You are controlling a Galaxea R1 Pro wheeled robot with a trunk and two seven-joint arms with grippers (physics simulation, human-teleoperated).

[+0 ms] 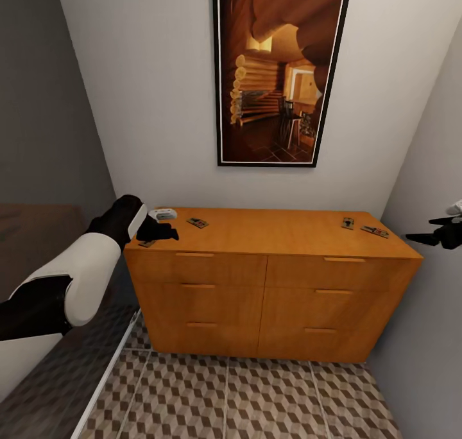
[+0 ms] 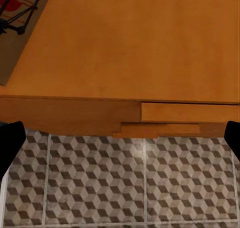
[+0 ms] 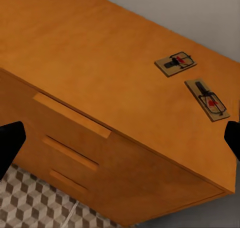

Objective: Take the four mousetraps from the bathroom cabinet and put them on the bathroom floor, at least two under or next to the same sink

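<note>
While head view shows 4 mousetraps (image 1: 197, 223) atop cabinet (image 1: 269, 285), right wrist view frames 2; left pincer (image 2: 120, 138), right pincer (image 3: 120, 138) both spread, empty.

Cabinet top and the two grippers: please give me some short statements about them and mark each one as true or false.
1. Two mousetraps lie close together near the right end of the cabinet top. True.
2. The left gripper hovers above the right end of the cabinet. False: it is over the left end, where a mousetrap lies just by it.
3. A mousetrap already lies on the bathroom floor. False: every trap in view is on the cabinet top.
4. A framed picture hangs on the wall above the cabinet. True.
5. The right gripper holds a mousetrap. False: it is open and empty, beside the cabinet's right end.
</note>
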